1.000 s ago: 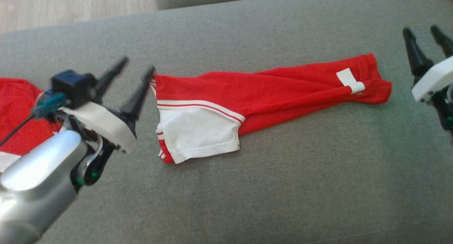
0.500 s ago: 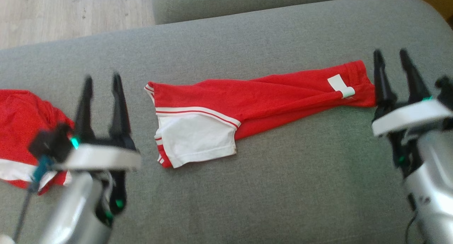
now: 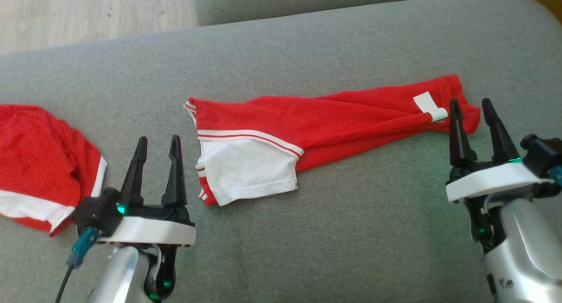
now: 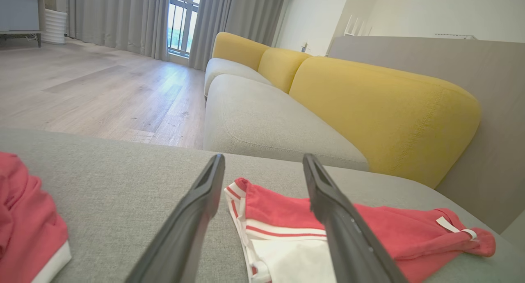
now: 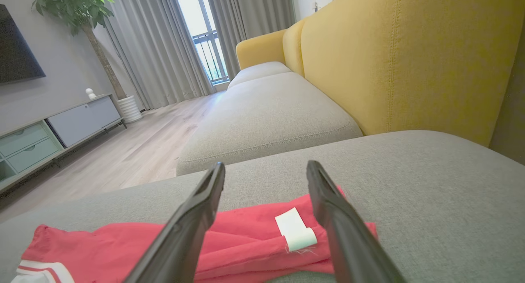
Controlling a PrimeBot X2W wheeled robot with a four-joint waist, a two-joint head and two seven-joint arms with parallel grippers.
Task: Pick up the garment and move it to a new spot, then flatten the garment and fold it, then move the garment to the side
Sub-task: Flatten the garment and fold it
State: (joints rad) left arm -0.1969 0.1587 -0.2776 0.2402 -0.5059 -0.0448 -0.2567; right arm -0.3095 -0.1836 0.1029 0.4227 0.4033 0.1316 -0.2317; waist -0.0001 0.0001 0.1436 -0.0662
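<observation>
on the grey cushion (image 3: 351,250) your left gripper (image 3: 158,139) and right gripper (image 3: 470,102) flank the red garment (image 3: 333,118), both spread wide, holding nothing.

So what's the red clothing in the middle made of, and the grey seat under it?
The red garment looks like soft knit cloth, matte: it creases and lies limp. The grey seat cushion seems woven upholstery fabric, matte, with a fine speckled weave.
</observation>
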